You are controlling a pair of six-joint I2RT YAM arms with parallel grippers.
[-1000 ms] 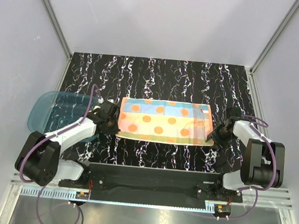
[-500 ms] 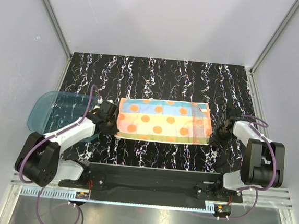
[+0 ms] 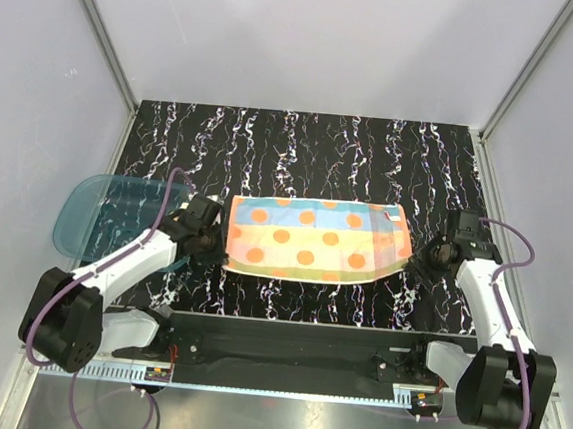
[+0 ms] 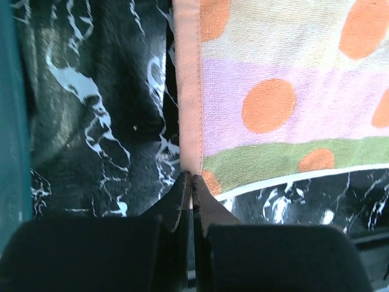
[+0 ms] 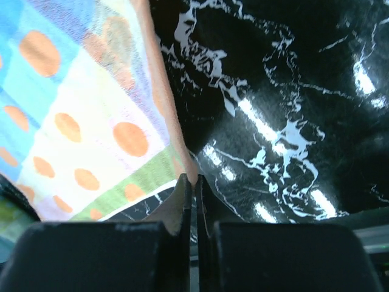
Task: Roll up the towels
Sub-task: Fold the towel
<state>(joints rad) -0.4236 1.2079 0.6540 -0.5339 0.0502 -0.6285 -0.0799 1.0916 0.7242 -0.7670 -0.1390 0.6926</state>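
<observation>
The left gripper (image 4: pixel 187 182) was pressed together on the lower-left corner of the towel (image 3: pixel 314 239), its two fingers nipping the orange hem where it met the green stripe. The right gripper (image 5: pixel 191 182) was likewise closed on the lower-right corner, the cloth hanging away from it toward the upper left of the right wrist view. The towel lay spread across the middle of the black marbled table (image 3: pixel 303 146), its long sides running left to right, with a translucent blue tray (image 3: pixel 106 209) just off its left end behind the left arm. I took this for the opening of the roll — both lower corners held and the edge ready to be turned over. The next move seemed to call for carrying the two corners toward the top of the frame together and at the same height, so that the first turn came out straight and not skewed. Against the frame of a second earlier, the towel's lower edge had sagged into a shallow bow and sat a little further down the picture, its right corner had lifted, and the right arm had unfolded, its elbow swung down toward the lower right.
</observation>
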